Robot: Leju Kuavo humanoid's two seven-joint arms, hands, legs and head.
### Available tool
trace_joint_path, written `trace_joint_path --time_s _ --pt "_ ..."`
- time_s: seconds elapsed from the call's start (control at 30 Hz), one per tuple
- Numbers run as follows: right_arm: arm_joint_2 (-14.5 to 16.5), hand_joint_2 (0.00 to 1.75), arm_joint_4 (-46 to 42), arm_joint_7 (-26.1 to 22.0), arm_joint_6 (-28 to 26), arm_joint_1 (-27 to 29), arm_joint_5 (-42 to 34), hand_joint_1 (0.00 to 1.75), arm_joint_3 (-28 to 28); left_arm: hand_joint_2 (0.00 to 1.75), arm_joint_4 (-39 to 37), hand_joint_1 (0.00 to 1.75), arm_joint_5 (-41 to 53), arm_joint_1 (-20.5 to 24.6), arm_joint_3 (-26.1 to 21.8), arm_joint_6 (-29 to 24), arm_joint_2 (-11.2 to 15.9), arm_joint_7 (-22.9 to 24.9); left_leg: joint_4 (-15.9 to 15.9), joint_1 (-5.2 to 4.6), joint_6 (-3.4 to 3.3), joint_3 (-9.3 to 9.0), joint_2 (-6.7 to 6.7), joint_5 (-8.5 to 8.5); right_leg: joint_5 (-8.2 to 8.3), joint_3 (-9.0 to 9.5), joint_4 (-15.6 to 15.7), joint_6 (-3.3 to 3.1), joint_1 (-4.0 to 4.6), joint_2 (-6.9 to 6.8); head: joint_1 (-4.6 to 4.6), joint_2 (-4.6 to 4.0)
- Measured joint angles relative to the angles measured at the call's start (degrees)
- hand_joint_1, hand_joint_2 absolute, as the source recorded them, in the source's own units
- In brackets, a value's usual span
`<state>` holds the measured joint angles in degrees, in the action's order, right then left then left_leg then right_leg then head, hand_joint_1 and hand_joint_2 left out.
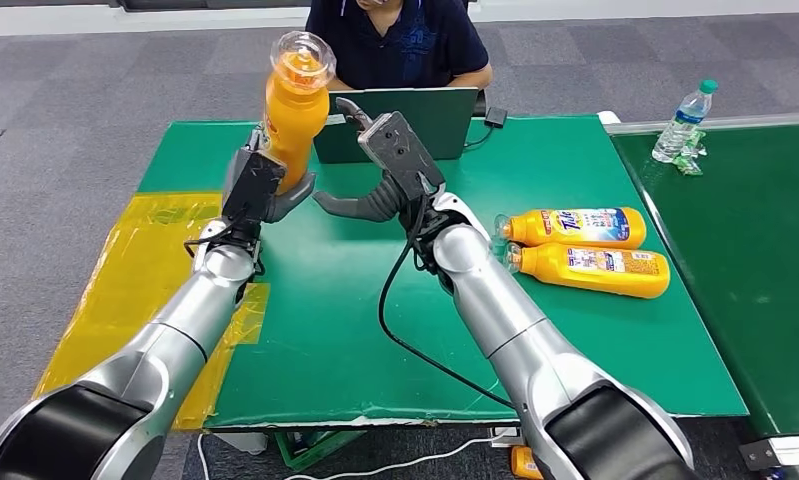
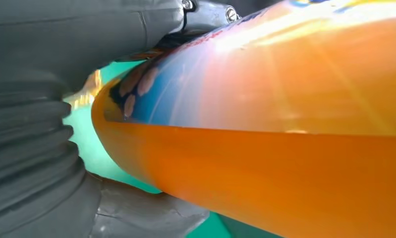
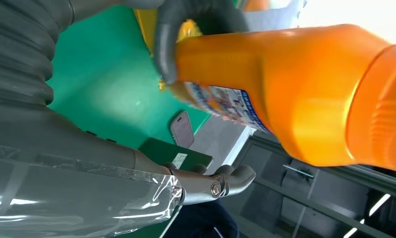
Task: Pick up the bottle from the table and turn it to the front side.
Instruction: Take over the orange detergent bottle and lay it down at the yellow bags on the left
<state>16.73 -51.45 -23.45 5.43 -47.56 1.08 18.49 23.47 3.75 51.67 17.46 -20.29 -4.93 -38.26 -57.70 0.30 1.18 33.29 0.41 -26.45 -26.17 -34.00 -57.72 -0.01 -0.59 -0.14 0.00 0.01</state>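
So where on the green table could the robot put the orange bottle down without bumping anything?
The widest bare patch of the green table is the near middle, between the two arms. The near right corner below the two lying orange bottles is free too. It is crowded at the far edge by the laptop, where the left hand holds the bottle beside the empty right hand.

Orange bottle (image 1: 295, 110) is up off the green table (image 1: 335, 300), gripped low on its body in my left hand (image 1: 255, 190). It stands nearly upright, clear cap end on top, tipped a touch toward me. Opaque orange plastic, contents not visible. From my left wrist its blue printed label (image 2: 186, 94) runs along one side; from my right wrist the label (image 3: 225, 104) faces partly away, toward the room.
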Motion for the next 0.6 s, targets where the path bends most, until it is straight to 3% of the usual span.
trace_joint_path --time_s 0.3,0.6 --pt "-1.3 1.75 -0.5 -0.6 0.0 1.4 0.1 0.00 0.0 1.75 1.0 1.75 12.4 0.8 0.0 -5.2 3.0 3.9 0.0 0.01 0.00 0.00 0.01 0.00 0.00 0.00 0.0 -0.01 0.01 0.01 0.00 0.00" --pt "-3.1 1.75 -1.3 -1.0 0.0 3.2 0.7 0.00 -0.1 1.75 0.9 1.75 40.4 3.8 1.1 -9.4 10.4 16.5 0.0 0.09 0.07 0.00 0.04 0.04 0.03 -0.03 0.0 -0.06 0.10 0.05 -0.01 0.00"
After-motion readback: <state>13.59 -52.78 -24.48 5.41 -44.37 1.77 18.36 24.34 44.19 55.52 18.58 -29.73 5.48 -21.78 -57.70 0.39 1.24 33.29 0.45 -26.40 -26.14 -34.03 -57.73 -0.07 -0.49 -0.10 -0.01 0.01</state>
